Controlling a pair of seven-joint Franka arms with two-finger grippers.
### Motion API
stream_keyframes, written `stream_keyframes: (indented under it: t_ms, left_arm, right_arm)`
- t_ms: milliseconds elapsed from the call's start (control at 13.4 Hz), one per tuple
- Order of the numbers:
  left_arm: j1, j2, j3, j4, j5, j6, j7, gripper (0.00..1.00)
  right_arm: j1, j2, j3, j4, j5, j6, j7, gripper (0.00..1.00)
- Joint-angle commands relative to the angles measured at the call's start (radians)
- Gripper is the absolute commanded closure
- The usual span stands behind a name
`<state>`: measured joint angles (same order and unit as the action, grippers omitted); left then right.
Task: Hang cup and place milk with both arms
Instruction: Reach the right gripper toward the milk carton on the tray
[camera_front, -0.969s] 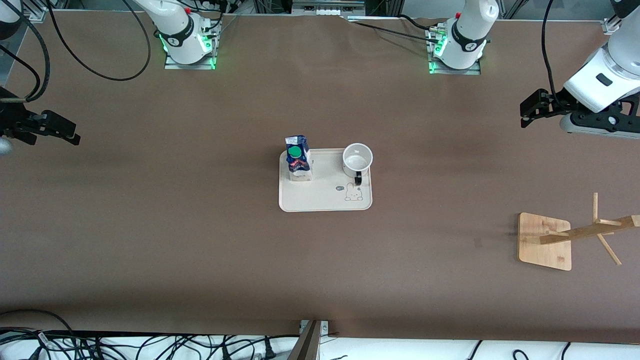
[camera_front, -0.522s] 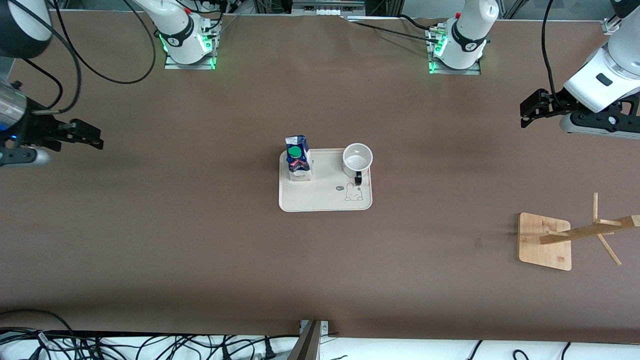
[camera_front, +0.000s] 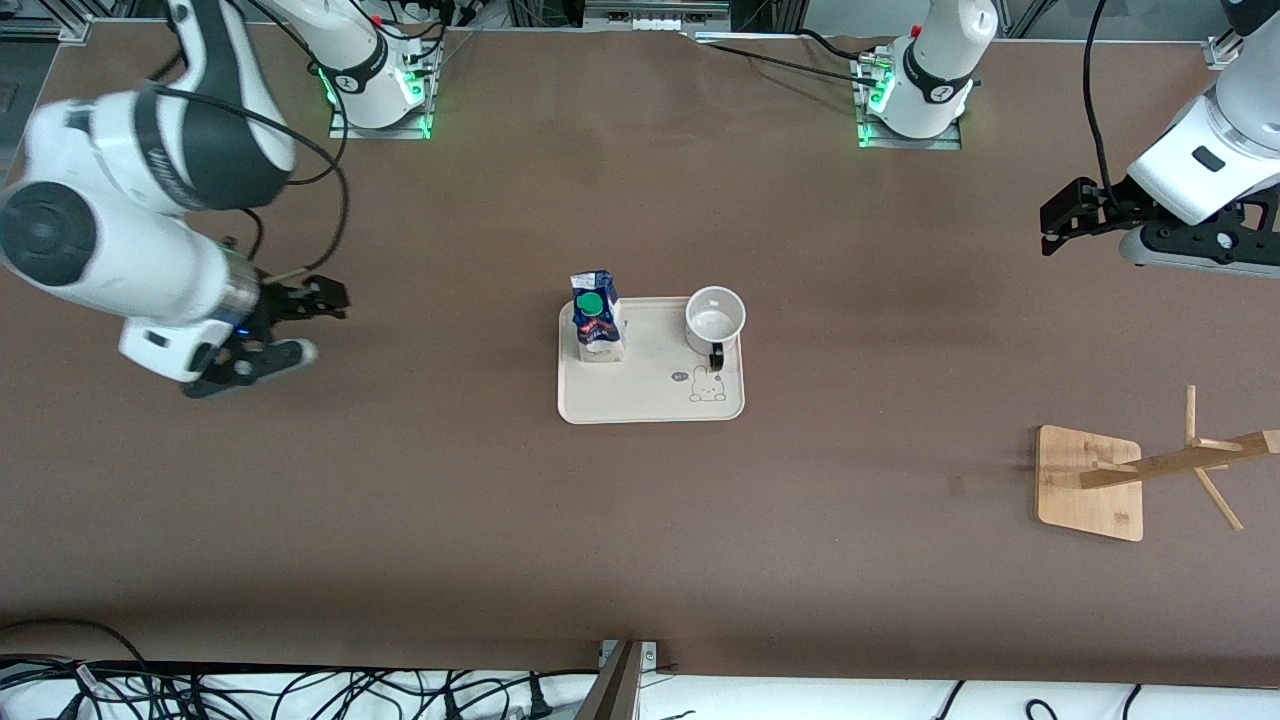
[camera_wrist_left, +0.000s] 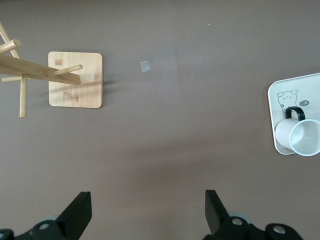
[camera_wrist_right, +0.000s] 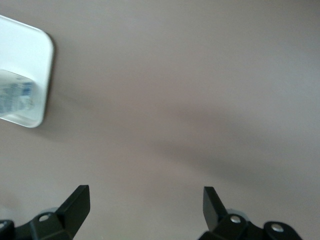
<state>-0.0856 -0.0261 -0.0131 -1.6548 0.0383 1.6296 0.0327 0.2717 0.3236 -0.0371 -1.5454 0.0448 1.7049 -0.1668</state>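
Note:
The milk (camera_front: 597, 325), a blue-topped carton with a green cap, stands on the cream tray (camera_front: 650, 400) at mid-table. The white cup (camera_front: 715, 318) with a black handle stands beside it on the tray, upright. My right gripper (camera_front: 325, 297) is open and empty over bare table, between the tray and the right arm's end. Its wrist view shows the tray corner (camera_wrist_right: 30, 50) and part of the carton (camera_wrist_right: 12, 100) ahead of the open gripper (camera_wrist_right: 146, 194). My left gripper (camera_front: 1055, 220) waits open over the left arm's end. Its wrist view (camera_wrist_left: 146, 197) shows the cup (camera_wrist_left: 300, 139).
A wooden cup rack with a square base (camera_front: 1088, 483) and a pegged pole (camera_front: 1180, 462) stands toward the left arm's end, nearer the front camera than the tray; it also shows in the left wrist view (camera_wrist_left: 75, 80). Cables lie along the table's front edge.
My right arm has swung in from the table's end toward the tray, gripper still open. The left arm, milk and cup have not moved.

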Motion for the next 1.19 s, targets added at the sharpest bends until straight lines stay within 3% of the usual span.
stream_keyframes:
  t_ms: [0,149,447,596,820,1118]
  left_arm:
    - [0.001,-0.002,-0.001,0.01,-0.014,-0.005,0.016,0.0]
    - [0.001,0.0,-0.001,0.01,-0.015,-0.005,0.016,0.0]
    - [0.001,-0.002,-0.001,0.01,-0.014,-0.004,0.016,0.0]
    - [0.001,-0.002,-0.001,0.009,-0.015,-0.005,0.016,0.0]
    - [0.001,-0.002,-0.001,0.009,-0.015,-0.005,0.016,0.0]
    - [0.001,-0.002,-0.001,0.009,-0.015,-0.005,0.016,0.0]
  right_arm:
    - [0.041,0.037,0.029,0.022,0.091,0.053,0.022,0.0]
    - [0.043,0.043,0.029,0.021,0.182,0.064,0.102,0.0]
    - [0.058,0.087,0.033,0.019,0.213,0.1,0.174,0.0]
    - [0.092,0.089,0.033,0.019,0.271,0.133,0.339,0.0]
    - [0.149,0.089,0.033,0.019,0.274,0.144,0.51,0.0]
    - [0.195,0.084,0.034,0.019,0.271,0.061,0.504,0.0]
